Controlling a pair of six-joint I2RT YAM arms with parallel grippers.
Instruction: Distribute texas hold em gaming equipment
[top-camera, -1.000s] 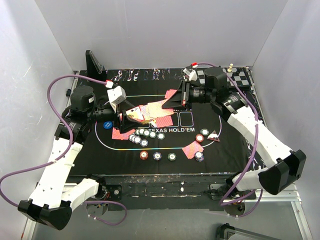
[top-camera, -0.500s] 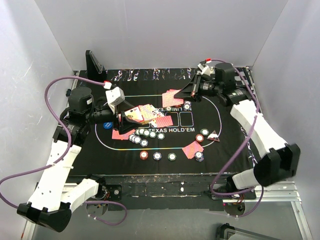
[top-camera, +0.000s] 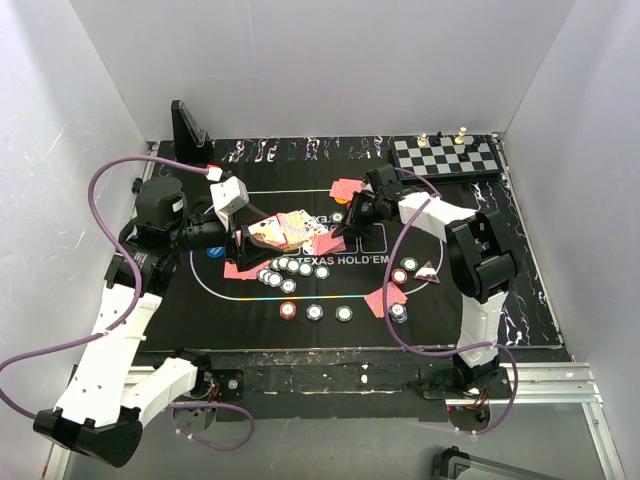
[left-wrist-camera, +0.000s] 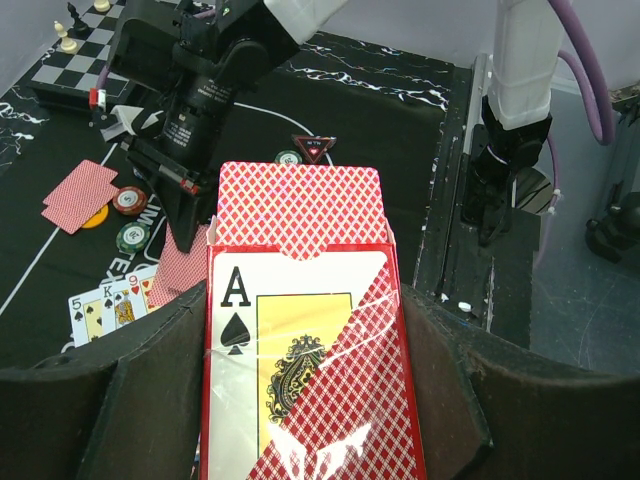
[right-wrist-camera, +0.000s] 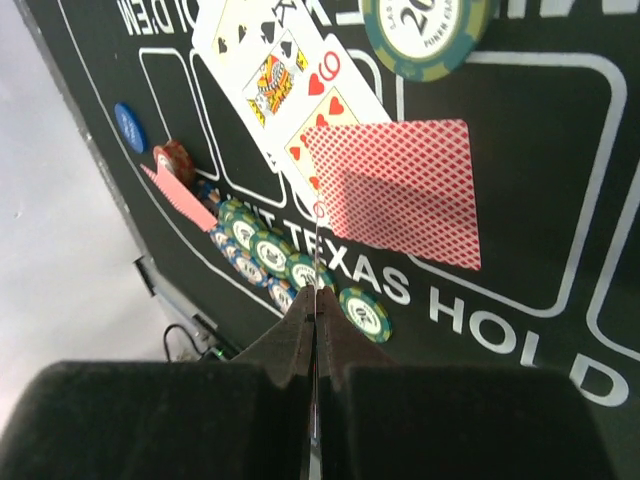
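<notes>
**Red-backed card pinched edge-on over the middle of the mat**

Right gripper (right-wrist-camera: 316, 300) has its fingers pressed fully together, and a thin sliver of what looks like a single playing card (right-wrist-camera: 317, 240) stands edge-on between the tips. It hangs over the printed boxes in the middle of the black felt mat (right-wrist-camera: 540, 200). A face-down card (right-wrist-camera: 400, 190) lies in one of those boxes, and a fan of face-up cards (right-wrist-camera: 275, 75) overlaps it on the left. Gripping the card by one edge leaves most of it free, so it can be laid flat in a box. My reading is that the shared row of cards is being dealt.

Left gripper (left-wrist-camera: 298, 400) is closed partway on the red card box (left-wrist-camera: 300, 230). It holds the box level above the left side of the mat with the flap end facing the right arm. The box seems to be held there as a supply the other arm can reach.

Poker chips (right-wrist-camera: 262, 252) sit in a tight row along the near-left curve of the printed oval. A blue button disc (right-wrist-camera: 130, 127) lies further left, and a dark triangular marker (left-wrist-camera: 313, 146) sits near right. The chessboard (top-camera: 445, 155) stands at the far right edge, well apart from the cards and chips.
</notes>
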